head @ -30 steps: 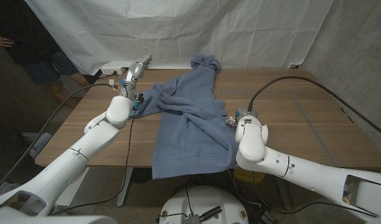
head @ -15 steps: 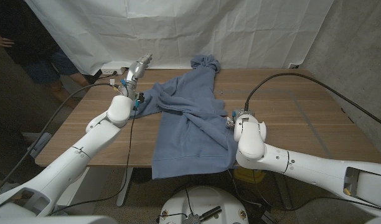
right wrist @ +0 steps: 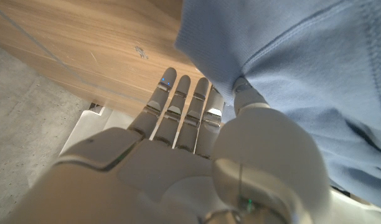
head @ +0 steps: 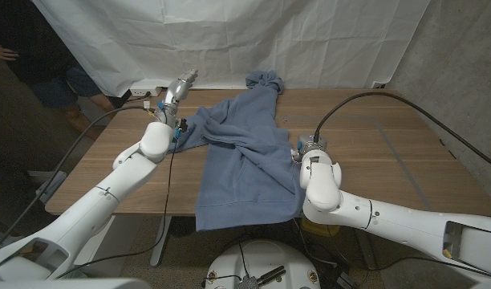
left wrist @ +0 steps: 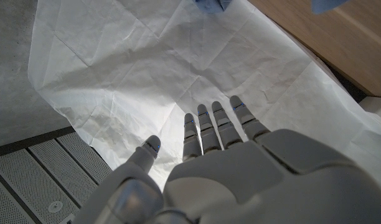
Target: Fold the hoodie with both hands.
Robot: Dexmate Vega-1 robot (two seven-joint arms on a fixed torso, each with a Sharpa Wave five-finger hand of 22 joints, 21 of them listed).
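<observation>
across the middle of the head view, a blue hoodie (head: 249,148) lies crumpled on the wooden table (head: 390,152), running from the far edge in the upper centre of the frame down to the near edge, where its hem hangs over. bunched cloth, hood or cuff i cannot tell, sits at the far edge. one sleeve reaches toward centre left.

left hand (head: 178,87) upper left of centre, raised above the table's far left corner, beside the sleeve end and apart from it. in the left wrist view the left hand (left wrist: 209,134) has fingers (left wrist: 203,127) straight, slightly apart, thumb out to the side, holding nothing; wrinkled white sheet (left wrist: 116,68) beyond.

right hand (head: 303,149) right of centre, at the hoodie's right edge, mostly hidden behind its own forearm. in the right wrist view the right hand (right wrist: 190,124) has fingers close together and extended beside the blue cloth (right wrist: 290,68), thumb against a fold. whether it pinches the fabric i cannot tell.

white sheet also hangs behind the table across the top of the head view.
</observation>
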